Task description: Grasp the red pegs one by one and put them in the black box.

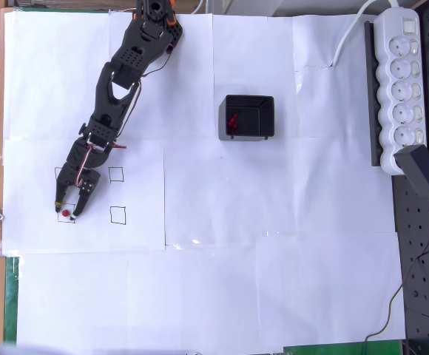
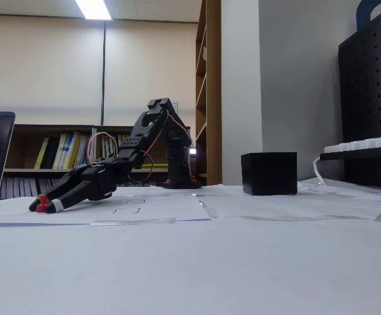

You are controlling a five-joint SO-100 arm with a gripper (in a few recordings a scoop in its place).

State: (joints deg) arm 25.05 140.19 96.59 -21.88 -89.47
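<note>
White paper sheets (image 1: 274, 259) covered the whole table, and my black jointed arm (image 1: 122, 81) stretched across them from its base at the top of the overhead view down toward the lower left. Over near the middle sat the small square black plastic box (image 1: 248, 117), well apart from where I was working; I could make out red inside it against its left wall, so by my reckoning some pegs were already home. Four small black-outlined drawn squares (image 1: 117, 174) marked the paper near my reach, two of them partly under my fingers.

My gripper (image 1: 68, 208) was down at table level, as the fixed view showed (image 2: 41, 205), nose low on the sheet. The jaws stood partly open, straddling the tiny dark-red round peg (image 1: 66, 213), one fingertip either side of it, nothing clamped yet as far as I could tell. The peg sat in the lower-left drawn square.

So I judged this to be the grasp on the last peg outside the box. The next move called for a gentle close squarely on that dot, since something so small could squirt sideways, then a clean lift and a long swing right to the box.
</note>
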